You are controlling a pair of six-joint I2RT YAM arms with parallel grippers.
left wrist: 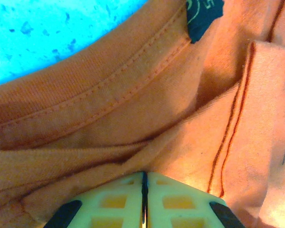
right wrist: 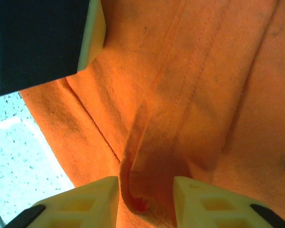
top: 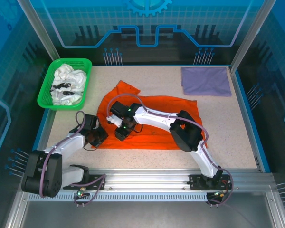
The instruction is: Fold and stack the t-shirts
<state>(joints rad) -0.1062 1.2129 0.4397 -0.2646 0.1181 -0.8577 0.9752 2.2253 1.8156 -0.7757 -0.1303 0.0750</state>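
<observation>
The bright orange cloth t-shirt [top: 149, 141] lies spread across the middle-left of the speckled bench [top: 228, 137], and both arms work at its left end. The left gripper [top: 96, 136] sits at the shirt's near-left edge. In the left wrist view its pale yellow fingers [left wrist: 114, 202] are pressed together, and a fold of orange cloth runs into their tips just below the ribbed collar [left wrist: 99, 80] and its black label [left wrist: 204, 16], so it appears to be pinching the shirt. The right gripper [top: 121, 133] reaches across from the right, just beside the left one. Its fingers [right wrist: 97, 199] are closing on a thick ridge of bunched cloth that fills the gap between them. The step looks like the left gripper holding the shirt in place while the right one pulls cloth away to spread it. To do it well, the left grip should stay still. The right one should pull gently and level so the edge stays straight. The cloth should then be drawn out without dragging the rest and laid down flat. A thin pinch at the collar could slip under tension. The folded pale lavender t-shirt [top: 206, 80] waits at the far right. The white printed shirts [top: 69, 83] sit in the green plastic basket [top: 45, 92] at the far left.
</observation>
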